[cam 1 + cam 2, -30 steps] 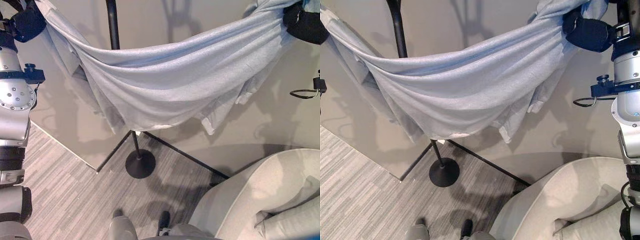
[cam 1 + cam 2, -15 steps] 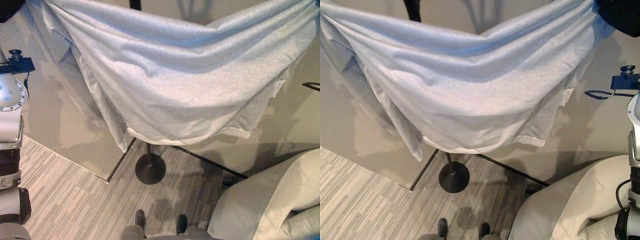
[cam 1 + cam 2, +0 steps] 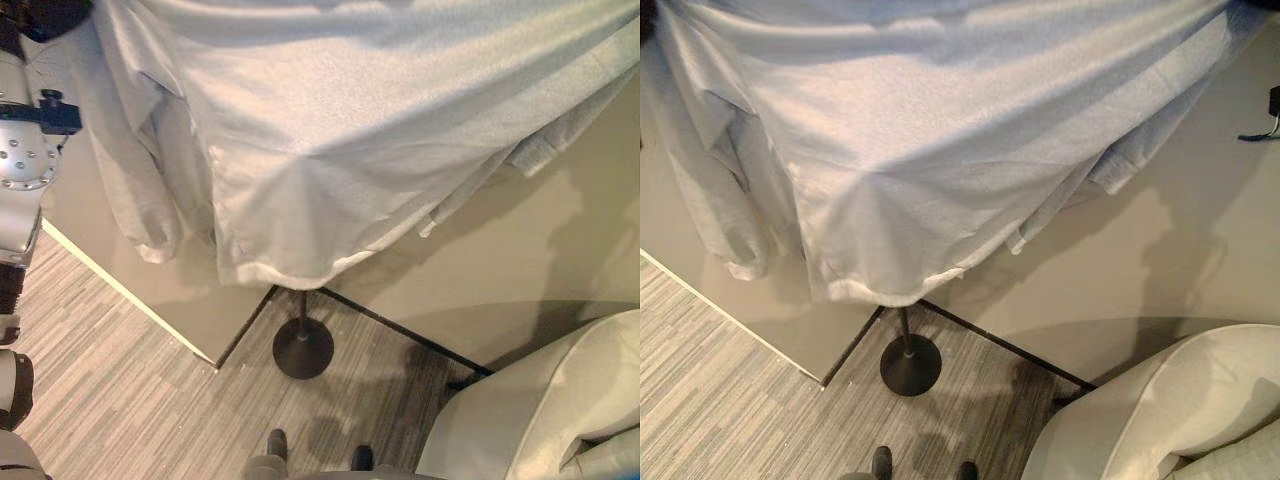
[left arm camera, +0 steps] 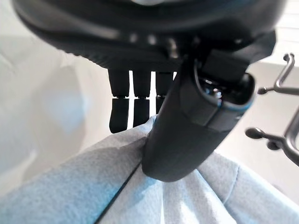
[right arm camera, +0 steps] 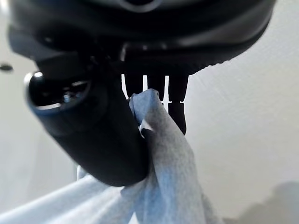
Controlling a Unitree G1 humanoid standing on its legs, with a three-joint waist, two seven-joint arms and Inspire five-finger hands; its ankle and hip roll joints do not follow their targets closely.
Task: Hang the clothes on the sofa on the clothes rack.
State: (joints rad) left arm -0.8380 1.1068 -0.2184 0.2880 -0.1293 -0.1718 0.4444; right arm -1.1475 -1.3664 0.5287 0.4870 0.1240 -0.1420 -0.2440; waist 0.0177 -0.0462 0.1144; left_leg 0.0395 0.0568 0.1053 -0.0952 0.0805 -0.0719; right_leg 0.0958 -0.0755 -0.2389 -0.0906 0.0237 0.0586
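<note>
Shirt [image 3: 360, 130] was stretched wide between my hands, left hand [image 4: 177, 135] and right hand [image 5: 98, 140] each pinching a bunched corner, blocking the rack pole [image 3: 300, 305]. Rack hooks [image 4: 275, 112] sat beside my left hand, sofa [image 3: 1160, 400] lower right, open floor [image 3: 120, 400] below.

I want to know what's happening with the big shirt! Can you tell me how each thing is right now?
Shirt: light grey-blue, spread wide and held up, hem draping in front of the rack's pole.
Left hand: thumb and fingers pinching the shirt.
Right hand: thumb and fingers pinching a bunched edge of the shirt.
Clothes rack: upright on its round base, hooks bare in the left wrist view.
Sofa: nothing seen on its visible part.
</note>
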